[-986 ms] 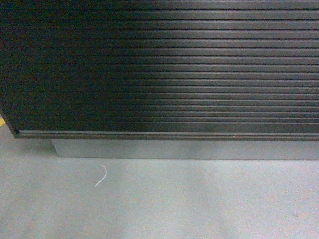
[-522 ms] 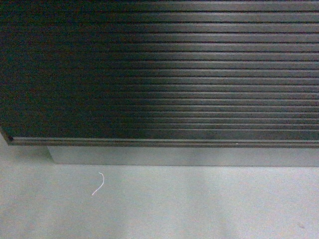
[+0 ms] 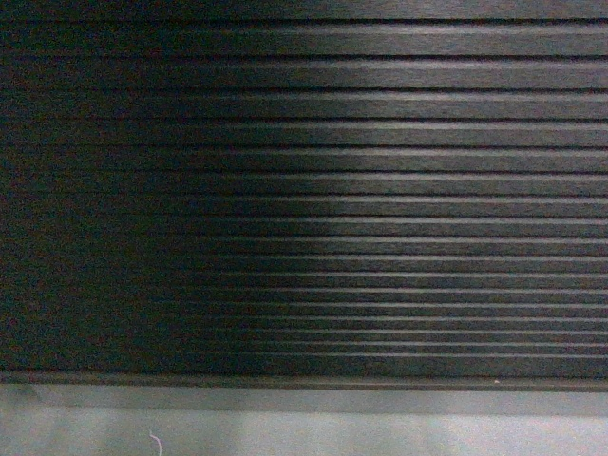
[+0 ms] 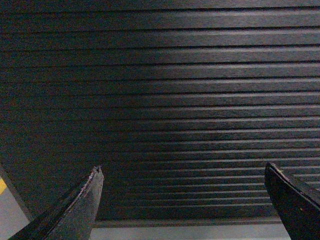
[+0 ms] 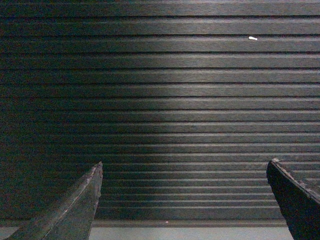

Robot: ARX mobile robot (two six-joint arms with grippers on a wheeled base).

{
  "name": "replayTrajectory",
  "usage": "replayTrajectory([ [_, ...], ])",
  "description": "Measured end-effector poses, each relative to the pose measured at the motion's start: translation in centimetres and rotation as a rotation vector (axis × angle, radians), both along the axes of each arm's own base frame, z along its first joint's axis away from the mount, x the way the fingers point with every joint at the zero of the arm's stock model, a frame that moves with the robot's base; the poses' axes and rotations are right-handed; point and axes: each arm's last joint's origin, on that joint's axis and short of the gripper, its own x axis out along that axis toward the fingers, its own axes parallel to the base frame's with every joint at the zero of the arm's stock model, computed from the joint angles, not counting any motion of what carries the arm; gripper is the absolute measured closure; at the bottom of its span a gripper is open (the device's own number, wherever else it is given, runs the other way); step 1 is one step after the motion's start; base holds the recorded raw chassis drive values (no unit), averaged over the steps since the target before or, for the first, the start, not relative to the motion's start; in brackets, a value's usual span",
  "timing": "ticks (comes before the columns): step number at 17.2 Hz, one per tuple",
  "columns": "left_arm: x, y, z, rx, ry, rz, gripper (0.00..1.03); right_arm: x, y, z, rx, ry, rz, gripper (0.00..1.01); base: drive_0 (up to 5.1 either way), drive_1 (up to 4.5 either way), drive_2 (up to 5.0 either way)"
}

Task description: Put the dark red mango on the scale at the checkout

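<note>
1. The left pincer (image 4: 182, 172) is spread wide with nothing between its dark fingers (image 4: 82, 205), facing the black, horizontally ribbed checkout front (image 4: 165, 100).
2. In the head view that slatted checkout front fills nearly everything, above a grey plinth (image 3: 313, 401) and pale grey floor (image 3: 380, 437) with a small white thread (image 3: 155, 443).
3. The right pincer (image 5: 184, 170) also gapes empty, close to the slats.
4. The mango and the scale appear in no view.
</note>
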Motion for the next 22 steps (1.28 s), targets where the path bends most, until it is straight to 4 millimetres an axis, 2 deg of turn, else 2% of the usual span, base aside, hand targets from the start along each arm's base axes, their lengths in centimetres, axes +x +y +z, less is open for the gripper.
replayTrajectory([
  [4,0.0,0.0,0.0,0.0,0.0,0.0,0.05,0.0,0.0,0.0,0.0,0.0,0.0,0.03,-0.1,4.27,-4.4],
  [22,0.0,0.0,-0.03,0.0,0.003,0.0,0.05,0.0,0.0,-0.03,0.0,0.003,0.0,0.03,0.0,0.0,0.0],
])
